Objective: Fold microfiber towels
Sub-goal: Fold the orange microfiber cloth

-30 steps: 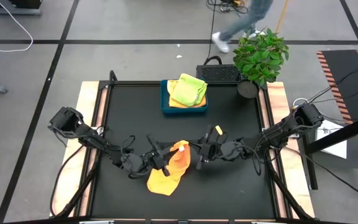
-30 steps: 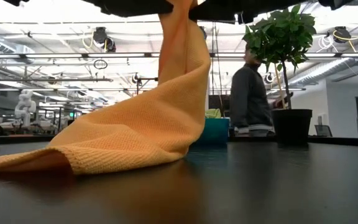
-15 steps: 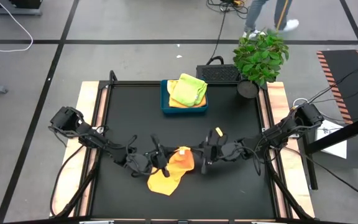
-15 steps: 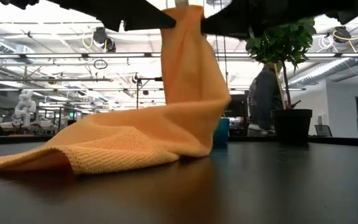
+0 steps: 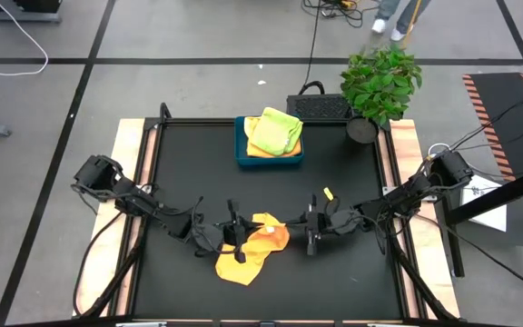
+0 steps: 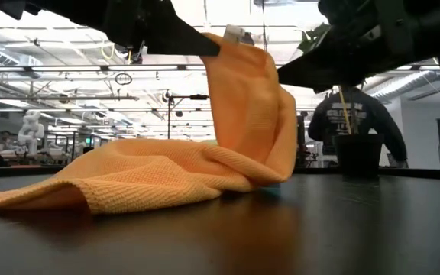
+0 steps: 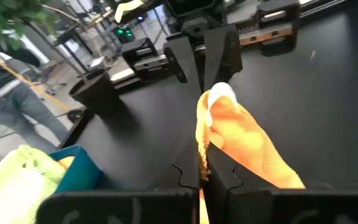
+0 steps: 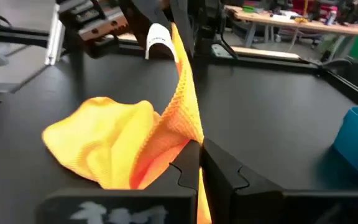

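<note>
An orange microfiber towel [image 5: 246, 257] lies bunched on the black table near its front middle. One edge is raised off the table and carries a white label [image 6: 235, 33]. My left gripper [image 5: 241, 238] and my right gripper [image 5: 291, 234] face each other across this raised edge, and each is shut on it. In the low view the towel [image 6: 166, 172] slopes from the grippers to the table, where its lower part lies spread. More towels, a lime green one [image 5: 275, 130] on top, lie in the blue tray [image 5: 241, 150] at the far middle. My left gripper pinches the towel's raised edge [image 7: 199, 154] between its two fingers, close to the white label. It comes in nearly level from the table's left. The edge is held off the table, and the cloth below it hangs down onto the table. My right gripper pinches the same raised edge [image 8: 193, 144] between its two fingers, nearly level from the table's right and lower than the left one. The edge runs fairly straight up to the other gripper [image 8: 178, 18]. The rest of the towel [image 8: 98, 137] lies in folds on the table.
A potted plant [image 5: 379, 84] stands at the far right corner, with a dark box [image 5: 318, 106] beside it. A person [image 6: 354, 126] is in the room beyond the table's far edge. Bare black table lies to either side of the towel.
Both grippers have come down toward the table, the right one farther, and it has also drawn a little toward the table's right and near edge. The towel's raised edge has sunk with them and now slopes down to the right gripper. Its lower part has stayed on the table.
</note>
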### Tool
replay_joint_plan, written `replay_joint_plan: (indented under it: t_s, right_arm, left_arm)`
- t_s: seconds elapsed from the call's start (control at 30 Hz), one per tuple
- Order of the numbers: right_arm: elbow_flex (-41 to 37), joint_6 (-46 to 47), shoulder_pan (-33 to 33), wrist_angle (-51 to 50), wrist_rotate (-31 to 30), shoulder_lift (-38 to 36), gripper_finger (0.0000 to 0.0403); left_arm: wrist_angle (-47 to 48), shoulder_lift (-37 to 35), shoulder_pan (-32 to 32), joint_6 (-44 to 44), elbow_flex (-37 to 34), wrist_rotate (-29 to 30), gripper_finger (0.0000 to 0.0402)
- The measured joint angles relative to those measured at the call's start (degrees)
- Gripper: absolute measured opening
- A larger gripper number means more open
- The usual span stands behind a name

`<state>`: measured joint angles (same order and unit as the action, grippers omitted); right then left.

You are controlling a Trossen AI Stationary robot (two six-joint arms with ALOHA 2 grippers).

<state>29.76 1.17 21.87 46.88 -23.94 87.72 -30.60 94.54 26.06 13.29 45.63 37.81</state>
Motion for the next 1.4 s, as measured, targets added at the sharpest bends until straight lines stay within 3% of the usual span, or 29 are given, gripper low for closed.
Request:
replay_joint_plan:
  t_s: [0.13, 0.43, 0.6, 0.9, 1.27, 1.4]
  right_arm:
    - [-1.01, -0.26, 0.10, 2.10, 1.61, 0.02, 0.0026]
    - [-0.97, -1.00, 0.27, 5.65, 2.30, 0.04, 0.0151]
    - [1.97, -4.58, 0.82, 3.86, 4.64, 0.07, 0.0192]
    - [10.60, -8.07, 2.36, -4.80, 1.82, 2.60, 0.0190]
    - [11.21, -3.35, 1.90, -3.19, -9.97, 5.44, 0.0183]
    - [11.23, -3.01, 1.35, -2.08, -10.56, 5.44, 0.0183]
  left_arm:
    - [1.04, 0.00, -0.54, -0.78, 0.00, -1.33, 0.0003]
    - [2.19, -0.02, -0.59, -0.49, 0.00, -1.56, 0.0003]
    - [2.13, -0.02, -0.97, -0.27, 0.00, -1.58, 0.0005]
    - [2.22, -0.02, -2.72, -0.36, 0.00, -1.91, 0.0003]
    - [3.91, -0.02, -3.96, 0.83, 0.00, -1.91, 0.0005]
    - [3.91, -0.04, -4.19, -0.12, 0.00, -1.98, 0.0004]
